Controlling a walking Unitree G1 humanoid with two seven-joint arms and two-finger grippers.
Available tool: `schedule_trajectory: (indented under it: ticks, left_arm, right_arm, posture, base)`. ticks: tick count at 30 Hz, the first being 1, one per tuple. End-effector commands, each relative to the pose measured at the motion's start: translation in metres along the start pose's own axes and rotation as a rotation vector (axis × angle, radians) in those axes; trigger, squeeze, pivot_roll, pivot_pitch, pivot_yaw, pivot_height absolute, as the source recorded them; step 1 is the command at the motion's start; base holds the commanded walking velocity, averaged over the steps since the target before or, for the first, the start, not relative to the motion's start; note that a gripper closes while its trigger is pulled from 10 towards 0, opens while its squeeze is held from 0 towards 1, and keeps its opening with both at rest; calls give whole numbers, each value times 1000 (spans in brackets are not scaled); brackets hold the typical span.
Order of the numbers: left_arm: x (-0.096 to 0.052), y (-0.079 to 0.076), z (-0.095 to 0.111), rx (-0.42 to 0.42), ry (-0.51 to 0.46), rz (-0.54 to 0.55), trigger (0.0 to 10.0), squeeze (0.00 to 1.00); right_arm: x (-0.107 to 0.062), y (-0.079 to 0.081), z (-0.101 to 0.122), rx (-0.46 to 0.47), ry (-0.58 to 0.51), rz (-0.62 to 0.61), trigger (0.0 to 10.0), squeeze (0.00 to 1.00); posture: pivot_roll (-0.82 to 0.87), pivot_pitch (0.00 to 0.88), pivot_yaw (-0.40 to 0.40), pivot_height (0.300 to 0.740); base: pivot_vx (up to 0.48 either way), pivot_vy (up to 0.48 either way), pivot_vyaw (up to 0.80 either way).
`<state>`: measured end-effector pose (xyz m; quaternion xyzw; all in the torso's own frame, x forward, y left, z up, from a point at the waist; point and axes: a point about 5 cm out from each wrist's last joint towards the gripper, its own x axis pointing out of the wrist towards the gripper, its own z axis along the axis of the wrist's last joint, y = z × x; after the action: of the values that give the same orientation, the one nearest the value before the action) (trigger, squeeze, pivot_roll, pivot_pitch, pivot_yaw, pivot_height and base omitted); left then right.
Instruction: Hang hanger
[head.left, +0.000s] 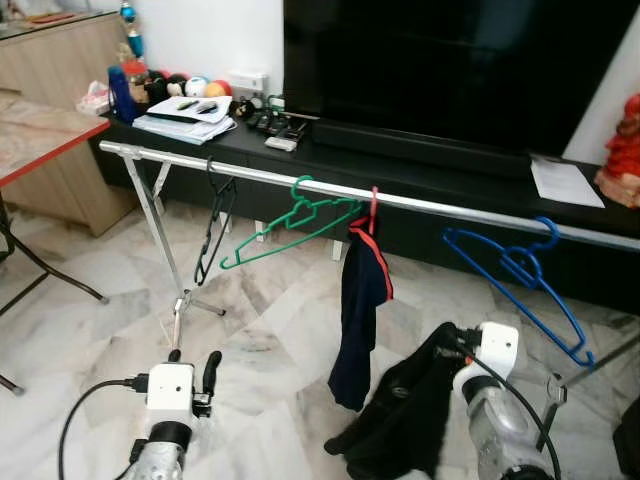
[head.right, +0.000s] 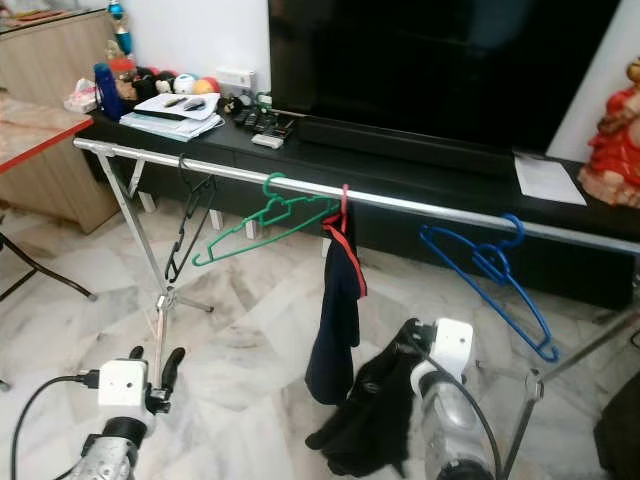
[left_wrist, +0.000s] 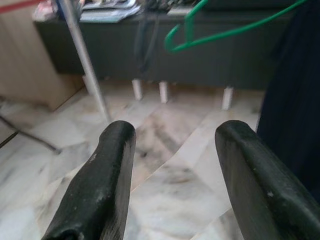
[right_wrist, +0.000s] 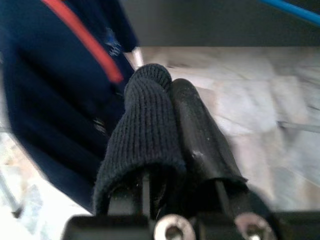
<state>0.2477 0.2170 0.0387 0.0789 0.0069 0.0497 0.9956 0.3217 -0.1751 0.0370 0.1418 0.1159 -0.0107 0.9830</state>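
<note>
Head views: metal clothes rail (head.left: 430, 203) runs left to right across the scene, in front of a black TV bench (head.left: 420, 175).
On the rail: black hanger (head.left: 215, 225) at the left, green hanger (head.left: 290, 225) next, dark blue garment with red trim (head.left: 362, 300) near the middle, blue hanger (head.left: 520, 270) at the right. All hooked over the bar.
Right gripper (right_wrist: 167, 100): fingers pressed together, one finger sleeved in a fold of black knit cloth. It is pinching the black garment (head.left: 405, 420), which drapes down beside the arm toward the floor.
Hanger in that garment: cannot tell (cloth covers anything inside it).
Left gripper (left_wrist: 172, 165): fingers spread apart, nothing between them, low over the marble floor (head.left: 270, 330).
Key relation: rail lies up and ahead of both grippers, long axis crosswise to the robot. Free stretch of bar sits between the dark blue garment and the blue hanger, roughly above and ahead of the right gripper. Right arm is the nearer one.
Judgement: next move is likely a lift of the black garment up and forward to that gap; any hook has to cross the bar at a right angle.
Risk: snagging the blue hanger or the hanging garment on the way up.
Containers: none in play. Bench top carries papers (head.left: 190, 118), balls (head.left: 190, 86) and remotes (head.left: 275, 128), well apart from the task.
</note>
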Motion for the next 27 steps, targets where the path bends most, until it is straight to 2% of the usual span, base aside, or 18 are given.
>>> schedule_trajectory:
  ticks: [1, 6, 12, 27]
  left_arm:
    - [-1, -4, 1, -10, 3, -16, 10000, 0]
    - [-2, -5, 4, -17, -6, -26, 10000, 0]
    - [-2, -7, 7, -18, -15, -31, 10000, 0]
    - [5, -8, 27, -17, -80, -27, 10000, 0]
  right_arm:
    - [1, -2, 2, -18, 0, -17, 10000, 0]
    - [-3, -9, -5, -6, 21, -56, 10000, 0]
    - [-10, -17, -18, -20, 75, -88, 10000, 0]
    - [-15, -11, -31, -43, 142, 1, 10000, 0]
  posture:
    - [42, 73, -61, 740]
    - [47, 74, -63, 740]
    - [51, 75, -65, 740]
    - [51, 78, -61, 740]
  base:
    - [337, 0, 0]
    - [295, 0, -688]
    - [0, 0, 0]
    - [0, 0, 0]
